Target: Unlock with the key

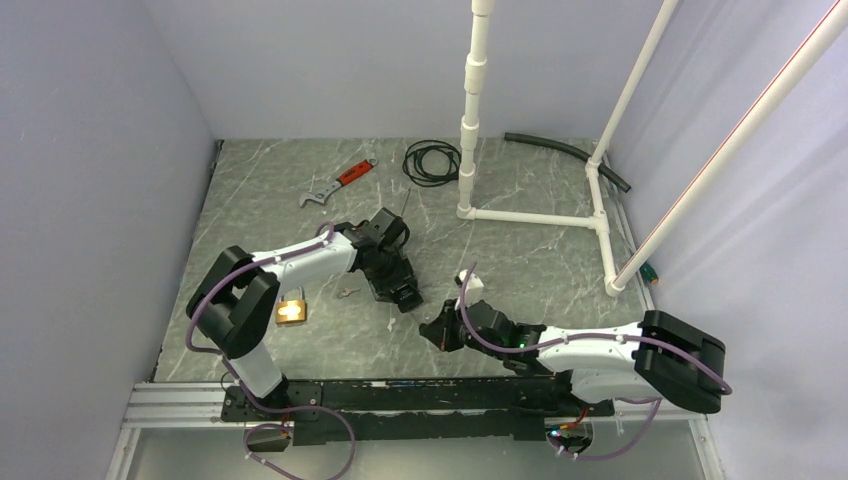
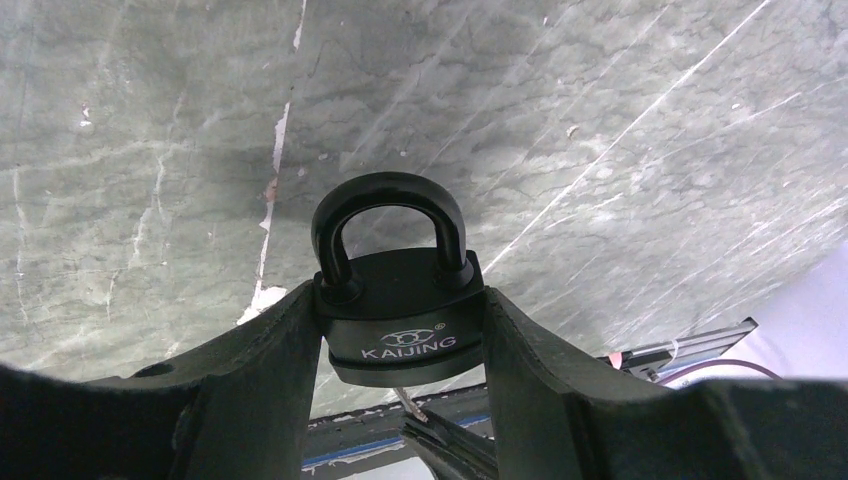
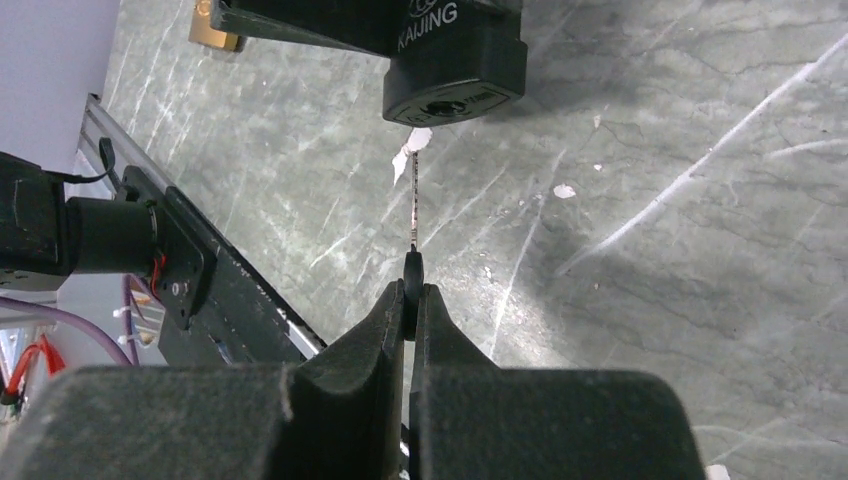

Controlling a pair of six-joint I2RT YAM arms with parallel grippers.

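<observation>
Clamping is applied to both task items: the black padlock [image 2: 398,335] is gripped by its sides in the left gripper [image 1: 401,294], keyway [image 3: 443,103] facing the right arm. The key [image 3: 413,225] is pinched in the closed right gripper [image 3: 410,300], its tip just short of the keyway.

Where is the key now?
In the right wrist view, the key is pinched in the right gripper, pointing at the black padlock held by the left gripper.
</observation>
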